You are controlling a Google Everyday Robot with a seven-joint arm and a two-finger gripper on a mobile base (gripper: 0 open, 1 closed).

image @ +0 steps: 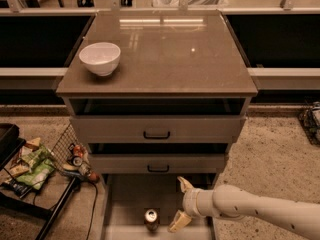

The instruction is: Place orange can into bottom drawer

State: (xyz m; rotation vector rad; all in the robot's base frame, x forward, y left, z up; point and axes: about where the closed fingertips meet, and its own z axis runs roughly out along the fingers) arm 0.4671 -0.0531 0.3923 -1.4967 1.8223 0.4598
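The gripper [181, 203] is hovering over the right side of the bottom drawer [131, 199], with its pale arm [260, 211] reaching in from the lower right. The jaws are standing spread and released, grasping nothing. One finger [184, 184] is pointing up toward the cabinet front, and the other [178, 222] is angling down toward the drawer's near edge.

The can [151, 219] is standing upright on the drawer floor, just left of the lower finger and outside the gap between the jaws. Its silver top is facing up. The drawer is sitting pulled out, and its flat floor is stretching away to the left of the jaws.

Directly above the jaws, the middle drawer [125, 163] and the top drawer [110, 129] are each showing a black handle and are sitting slightly out from the cabinet. Well above and to the left of the jaws, a white bowl [100, 58] is resting on the cabinet top [170, 54], near its left edge. Far to the left of the jaws, at floor level, a wire basket [67, 144] is lying beside some snack packets [34, 164].
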